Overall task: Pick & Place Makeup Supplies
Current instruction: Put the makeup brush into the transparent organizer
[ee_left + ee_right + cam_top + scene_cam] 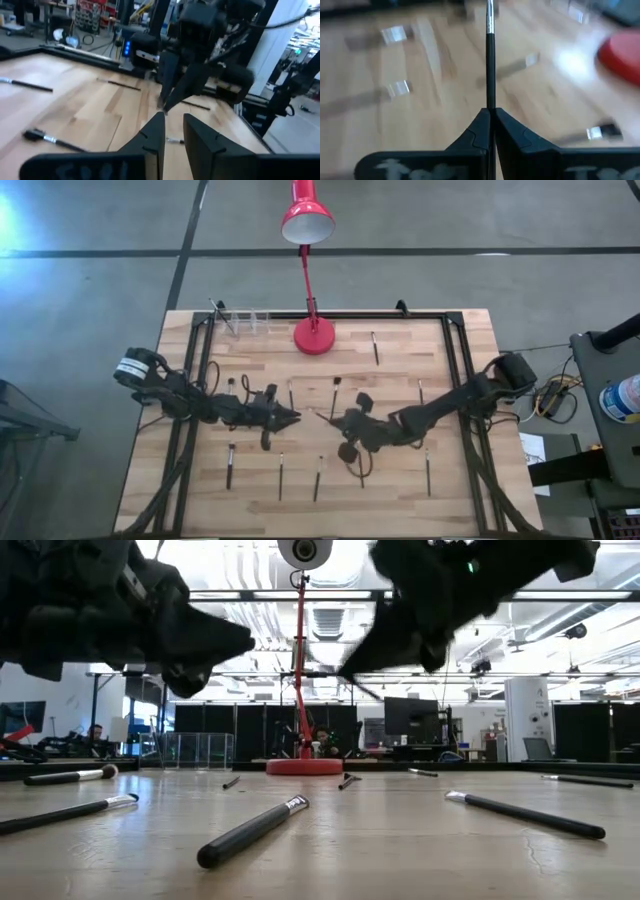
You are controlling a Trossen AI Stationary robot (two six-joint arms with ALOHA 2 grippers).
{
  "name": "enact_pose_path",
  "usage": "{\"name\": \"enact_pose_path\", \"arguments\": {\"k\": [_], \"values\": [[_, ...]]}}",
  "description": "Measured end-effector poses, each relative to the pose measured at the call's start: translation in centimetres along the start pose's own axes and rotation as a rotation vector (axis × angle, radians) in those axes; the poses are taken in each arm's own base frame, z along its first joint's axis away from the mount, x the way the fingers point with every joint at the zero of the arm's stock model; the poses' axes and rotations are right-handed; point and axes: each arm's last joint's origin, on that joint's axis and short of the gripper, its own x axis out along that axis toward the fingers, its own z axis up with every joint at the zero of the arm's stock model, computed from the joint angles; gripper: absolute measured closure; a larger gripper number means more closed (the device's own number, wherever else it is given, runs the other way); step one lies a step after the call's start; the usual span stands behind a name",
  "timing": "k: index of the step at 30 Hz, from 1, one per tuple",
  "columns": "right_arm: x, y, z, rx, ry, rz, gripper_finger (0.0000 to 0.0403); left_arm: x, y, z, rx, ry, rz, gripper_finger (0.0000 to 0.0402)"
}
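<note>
Over the middle of the worktop (200, 500), the right pincer (490, 111) is pressed together, pinching a thin dark makeup brush (490, 60) that sticks out past its tips. The left pincer (173, 120) faces it just beside, fingers slightly apart and holding nothing. Other brushes (230, 465) lie scattered about; a red lamp (312, 335) stands near the far edge.

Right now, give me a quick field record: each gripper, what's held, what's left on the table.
right gripper: jaws shut on a thin dark makeup brush, above mid-table
left gripper: jaws part open, empty, facing the right gripper
loose brushes: several lying scattered on the wooden table
red lamp: standing at the table's far edge
clear holder: at the far edge, beside the lamp base
</note>
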Motion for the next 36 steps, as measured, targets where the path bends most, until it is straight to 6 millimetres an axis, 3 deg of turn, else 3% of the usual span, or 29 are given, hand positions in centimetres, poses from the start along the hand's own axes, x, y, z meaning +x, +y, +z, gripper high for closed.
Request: {"name": "enact_pose_path", "arguments": {"k": [8,19,36], "values": [[-1.2,0.0,1.9,0.018,-0.268,0.094,0.0392,2.0,-1.1,2.2,0.029,-0.115,-0.033,0.0339],[-1.4,0.3,2.3,-0.002,-0.315,0.12,0.0392,4.0,-2.1,4.5,0.071,-0.219,-0.047,0.0339],[-1.5,0.5,2.4,-0.028,-0.324,0.142,0.0392,4.5,-2.1,5.3,0.132,-0.26,-0.055,0.0355]]}}
